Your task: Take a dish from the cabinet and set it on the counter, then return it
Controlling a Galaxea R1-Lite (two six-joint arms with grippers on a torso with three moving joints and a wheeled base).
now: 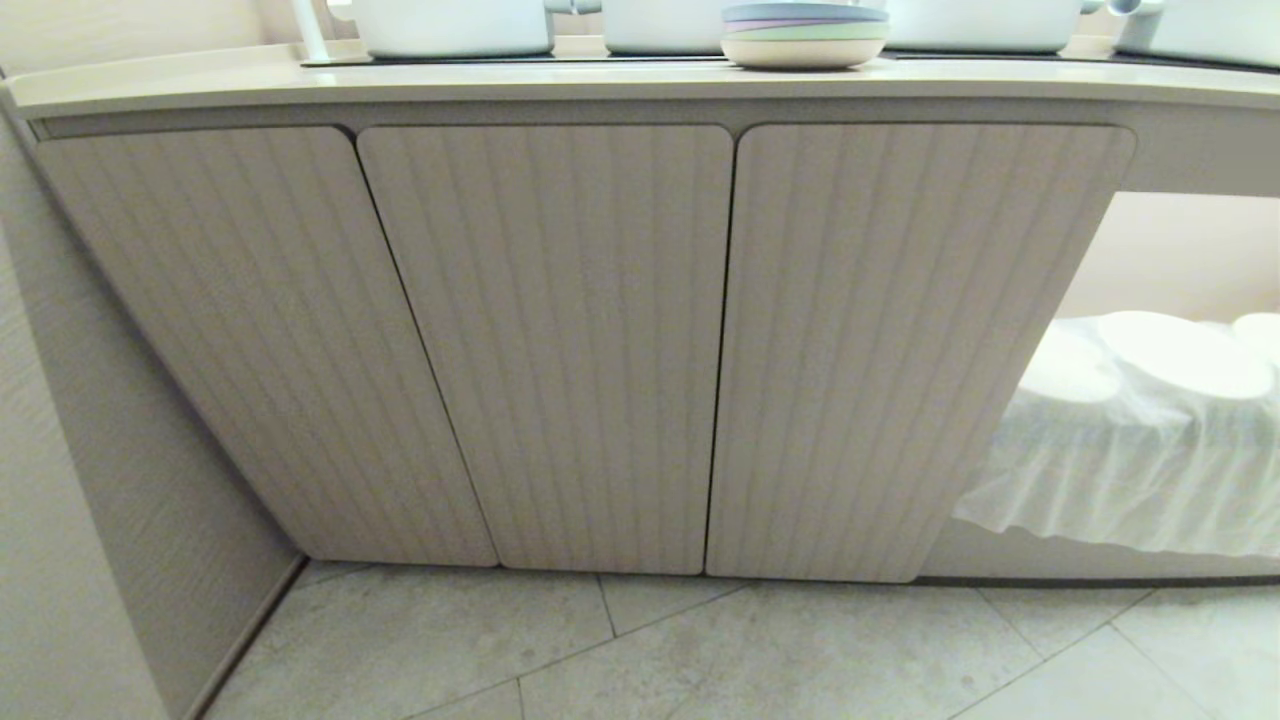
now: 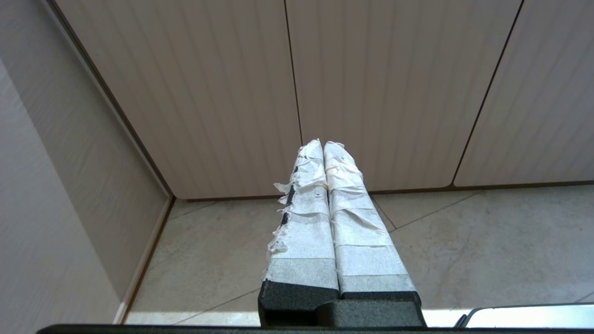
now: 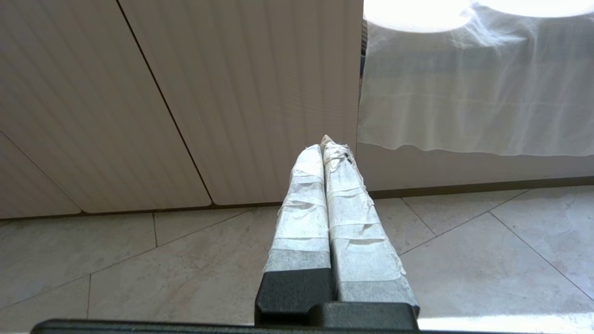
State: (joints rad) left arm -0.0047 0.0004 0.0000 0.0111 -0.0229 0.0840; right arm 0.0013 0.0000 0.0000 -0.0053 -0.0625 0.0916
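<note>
- The cabinet [image 1: 545,340] stands under the counter [image 1: 200,88] with all 3 fluted doors closed, so the dish is not visible in any view.
- A stack of plates [image 1: 805,35] topped by a blue one sits at the counter's front edge, above the seam between the middle and right doors.
- White pots [image 1: 450,25] line the counter behind the stack.
- The left gripper [image 2: 323,144] is clenched on nothing, its tape-wrapped fingers [image 2: 304,222] pressed together, pointing at the foot of the cabinet doors above the tiled floor [image 2: 487,241].
- The right gripper [image 3: 323,147] is likewise clenched and holds nothing, aimed at the right door's lower edge.
- Right of the cabinet, a white cloth [image 1: 1120,470] drapes a low shelf.
</note>
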